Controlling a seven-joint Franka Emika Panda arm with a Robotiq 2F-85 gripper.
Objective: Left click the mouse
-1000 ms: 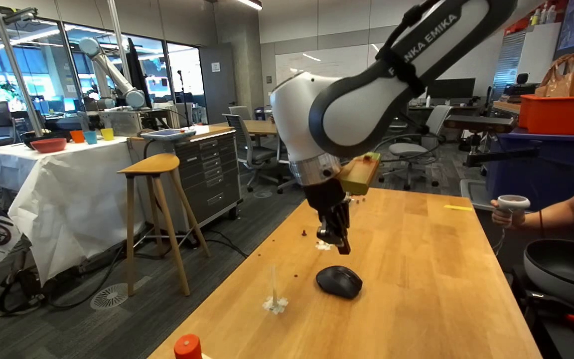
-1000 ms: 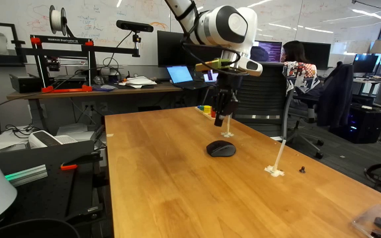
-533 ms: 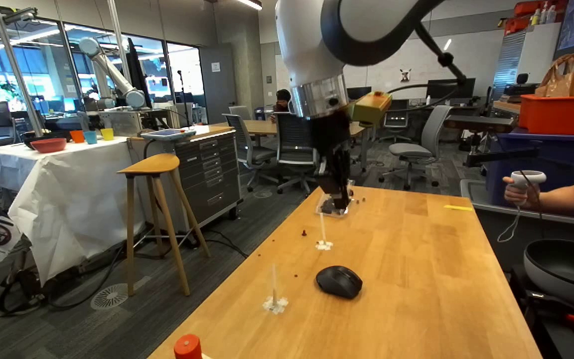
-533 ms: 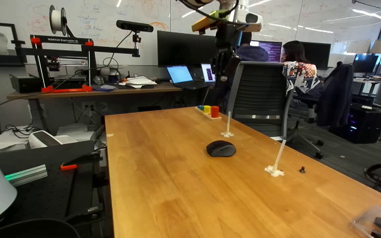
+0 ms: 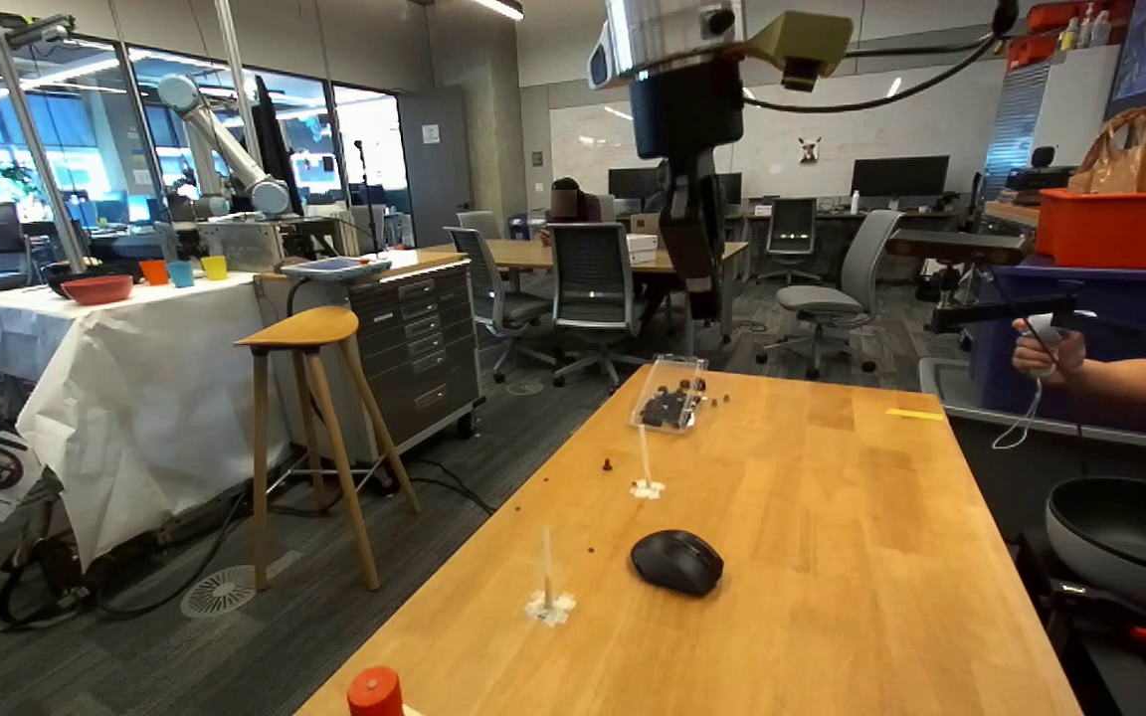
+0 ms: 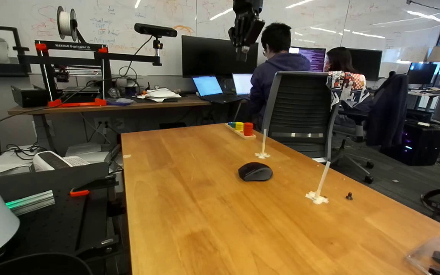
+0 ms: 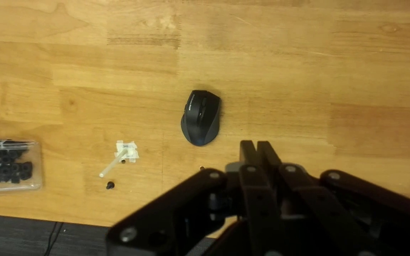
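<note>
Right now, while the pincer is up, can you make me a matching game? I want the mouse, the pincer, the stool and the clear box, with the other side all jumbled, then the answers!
Things:
1. mouse
2. pincer
3. stool
4. clear box

What fits:
A. tan, standing on the floor
B. dark bits inside
C. black, rounded, lying on the table
D. shut, up in the air

Right pairs: 1-C, 2-D, 3-A, 4-B.

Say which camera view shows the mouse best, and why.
The wrist view: it looks down on the whole mouse, showing its outline and pale lettering. Both exterior views show it unobstructed, but obliquely, without visible lettering.
</note>
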